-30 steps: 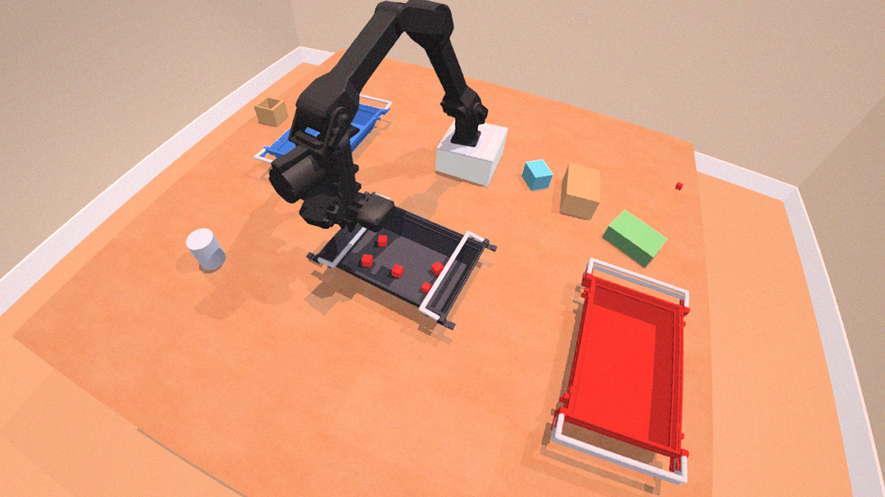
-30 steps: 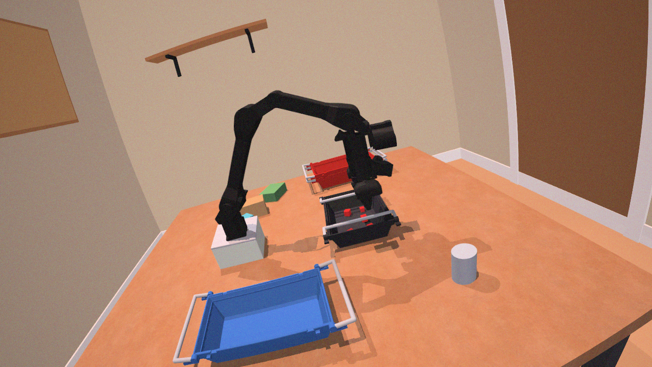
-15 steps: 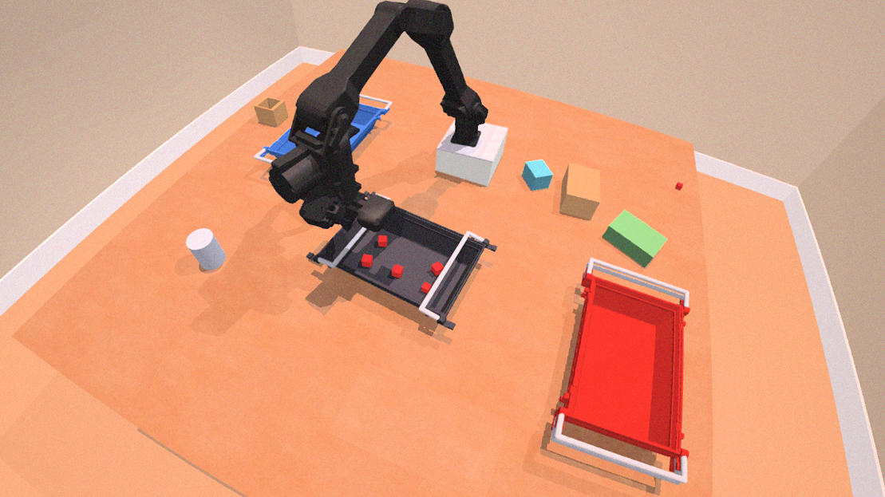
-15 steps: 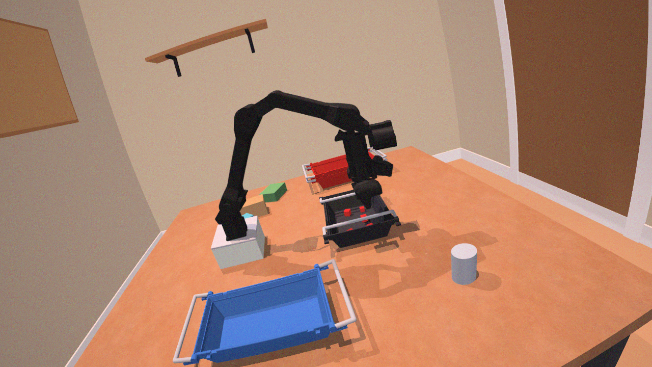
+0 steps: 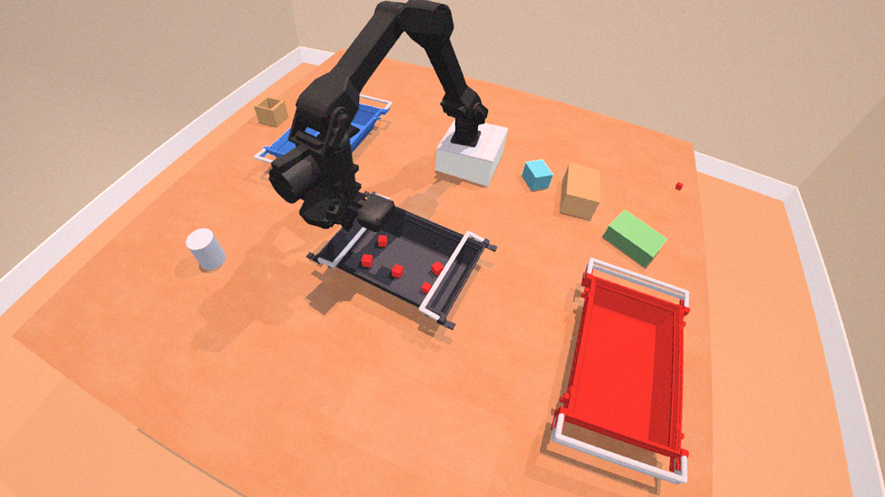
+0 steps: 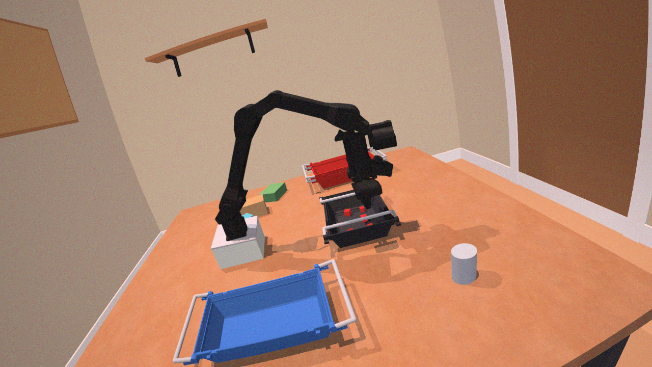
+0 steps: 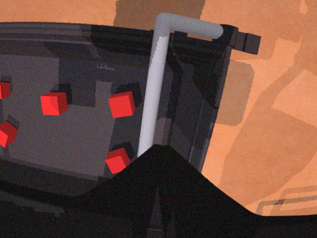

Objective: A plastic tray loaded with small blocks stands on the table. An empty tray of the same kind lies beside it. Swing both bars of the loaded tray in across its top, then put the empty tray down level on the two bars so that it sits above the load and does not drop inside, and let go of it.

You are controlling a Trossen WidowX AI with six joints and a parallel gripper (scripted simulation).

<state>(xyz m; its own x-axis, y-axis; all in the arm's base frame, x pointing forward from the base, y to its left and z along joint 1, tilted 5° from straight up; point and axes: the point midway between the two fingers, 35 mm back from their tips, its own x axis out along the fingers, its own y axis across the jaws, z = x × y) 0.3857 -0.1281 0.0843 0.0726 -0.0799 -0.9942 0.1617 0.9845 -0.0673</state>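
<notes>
The loaded black tray [image 5: 411,246] [image 6: 360,236] [image 7: 82,132] holds several small red blocks [image 5: 396,270] [image 6: 347,212] [image 7: 121,105]. Its left bar in the top view [image 5: 346,248] [image 7: 153,89] and its right bar [image 5: 453,269] both lie in across the top. An empty red tray [image 5: 622,363] [image 6: 330,169] and an empty blue tray [image 5: 363,125] [image 6: 278,314] stand apart from it, bars swung out. My gripper [image 5: 362,222] [image 6: 368,204] [image 7: 160,153] is shut with nothing seen between its fingers. It points down over the black tray's back left corner, beside the left bar; the finger hides part of that bar.
A grey-white cylinder [image 5: 206,249] [image 6: 464,264] stands left of the black tray. A cyan cube [image 5: 537,174], an orange-brown block [image 5: 580,192] and a green block [image 5: 634,237] [image 6: 273,191] lie right of the white arm base [image 5: 468,163] [image 6: 239,253]. A small open box [image 5: 271,113] stands at the back left.
</notes>
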